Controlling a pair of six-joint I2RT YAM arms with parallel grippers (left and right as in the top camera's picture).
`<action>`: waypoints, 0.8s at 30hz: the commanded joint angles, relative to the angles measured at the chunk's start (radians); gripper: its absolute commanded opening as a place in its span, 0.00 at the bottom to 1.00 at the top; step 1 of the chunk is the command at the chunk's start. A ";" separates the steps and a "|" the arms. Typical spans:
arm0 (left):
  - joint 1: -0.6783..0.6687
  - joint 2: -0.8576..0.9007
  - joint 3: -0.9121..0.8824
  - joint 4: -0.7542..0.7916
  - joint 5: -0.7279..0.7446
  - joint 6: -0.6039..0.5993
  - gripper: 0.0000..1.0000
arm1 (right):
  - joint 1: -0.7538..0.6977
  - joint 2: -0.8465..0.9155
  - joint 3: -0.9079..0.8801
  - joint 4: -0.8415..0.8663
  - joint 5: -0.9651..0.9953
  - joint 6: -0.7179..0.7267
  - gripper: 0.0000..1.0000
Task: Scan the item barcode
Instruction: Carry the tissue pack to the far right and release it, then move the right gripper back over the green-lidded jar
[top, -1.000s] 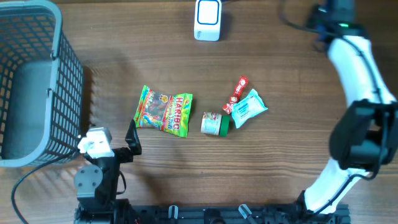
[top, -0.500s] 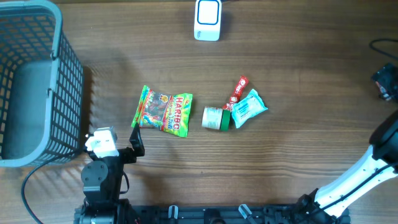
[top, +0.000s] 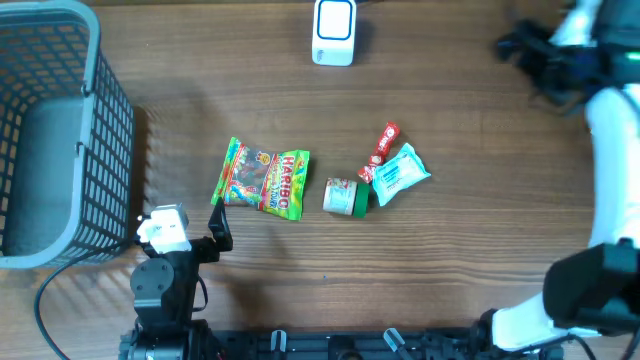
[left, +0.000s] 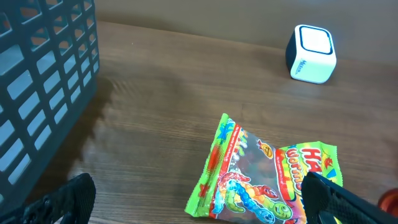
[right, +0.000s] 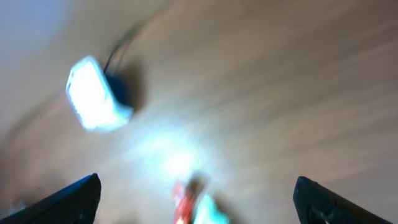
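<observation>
Overhead | left claw (top: 189, 229) gaping, Haribo bag (top: 264, 180) just beside | right claw (top: 530, 55) gaping, well apart from bag

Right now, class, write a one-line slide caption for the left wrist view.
Open left gripper frames a Haribo gummy bag on the wooden table, grey basket alongside, white scanner beyond.

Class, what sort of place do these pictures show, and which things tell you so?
Probably a mock shop checkout: a white scanner, a grey basket, and a Haribo bag with other small packets.
</observation>
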 joint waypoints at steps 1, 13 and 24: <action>-0.004 0.003 -0.012 0.007 0.015 0.023 1.00 | 0.194 0.027 -0.042 -0.137 -0.038 0.035 1.00; -0.004 0.004 -0.012 0.007 0.015 0.023 1.00 | 0.808 0.172 -0.252 -0.155 0.298 0.360 1.00; -0.004 0.004 -0.012 0.007 0.015 0.023 1.00 | 0.827 0.386 -0.251 -0.053 0.270 0.431 0.99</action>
